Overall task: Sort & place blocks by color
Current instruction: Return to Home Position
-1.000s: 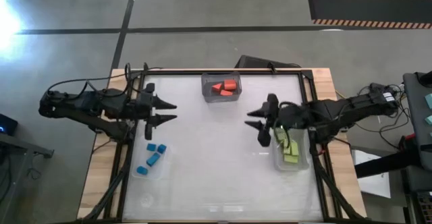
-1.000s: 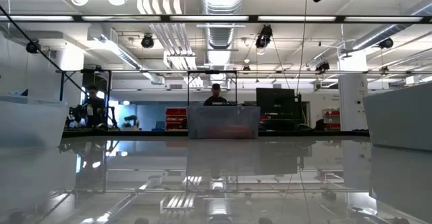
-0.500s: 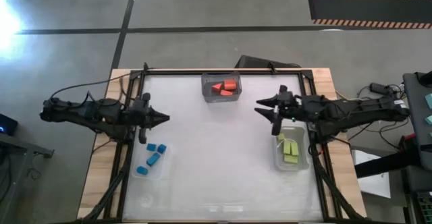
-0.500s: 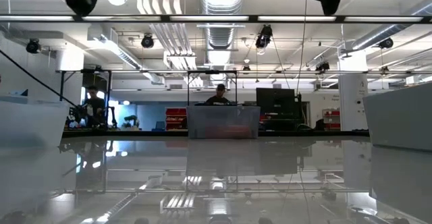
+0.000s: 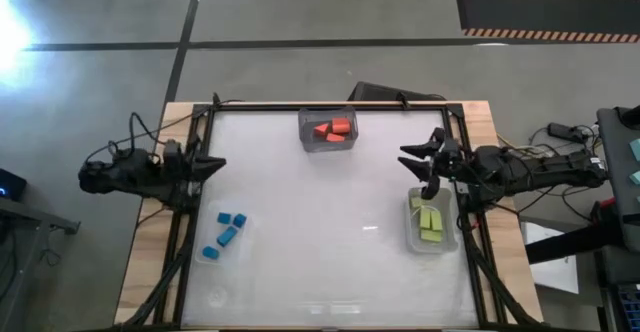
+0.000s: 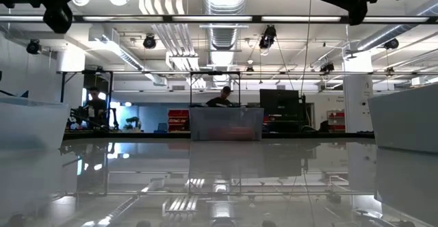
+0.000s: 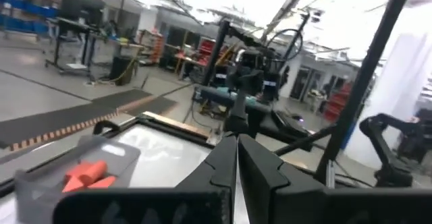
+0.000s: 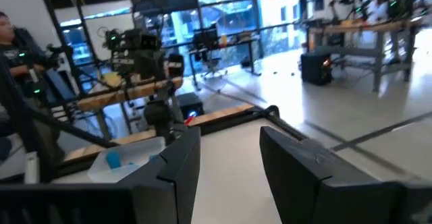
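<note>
The left gripper [image 5: 212, 163] is hovering over the table's [image 5: 330, 262] left edge, fingers [image 7: 219, 166] pressed together. The right gripper [image 5: 420, 165] is hanging over its right edge, fingers [image 8: 177, 163] partly open. Binned orange blocks [image 5: 333, 129] are lying at the far edge, blue blocks [image 5: 226, 234] near the left, green blocks [image 5: 431, 222] near the right, with bare white surface showing between.

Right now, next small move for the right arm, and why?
Probably retract the right gripper toward the table's right edge and shut it: its fingers stand open, while the left gripper is shut at the left edge. Orange blocks, blue blocks and green blocks are binned.
</note>
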